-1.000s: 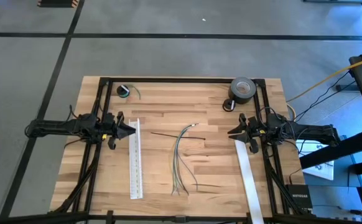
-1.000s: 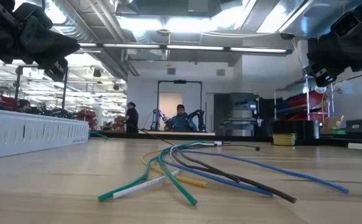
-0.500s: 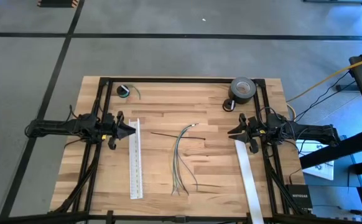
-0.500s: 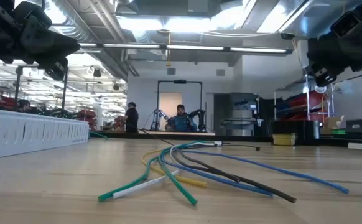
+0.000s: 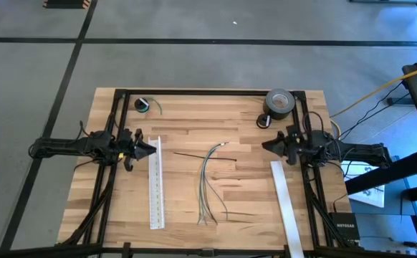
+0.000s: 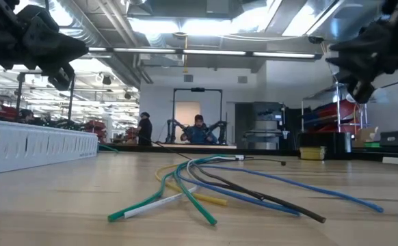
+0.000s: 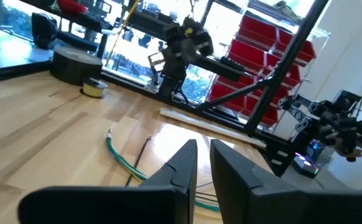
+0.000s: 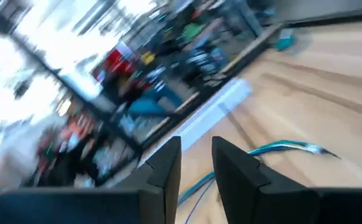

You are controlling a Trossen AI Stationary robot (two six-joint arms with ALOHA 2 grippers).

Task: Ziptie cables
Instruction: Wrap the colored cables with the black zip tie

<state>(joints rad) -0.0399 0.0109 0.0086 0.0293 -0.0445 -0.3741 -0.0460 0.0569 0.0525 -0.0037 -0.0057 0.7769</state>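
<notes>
Wooden table (image 5: 194,129) carries our cables (image 5: 210,183) between a white slotted strip and a plain white strip. Tape roll (image 5: 280,103) sits behind. We see left gripper (image 5: 151,150) pressed together, right gripper (image 5: 266,145) slightly parted, both empty

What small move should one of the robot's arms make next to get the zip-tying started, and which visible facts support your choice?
Probably the right gripper should reach in toward the cables at mid-table. Both grippers hang above the table's sides holding nothing. The left gripper, shut, sits over the white slotted strip. The cables lie loose and fanned out, and a ziptie lies untouched beside them.
</notes>
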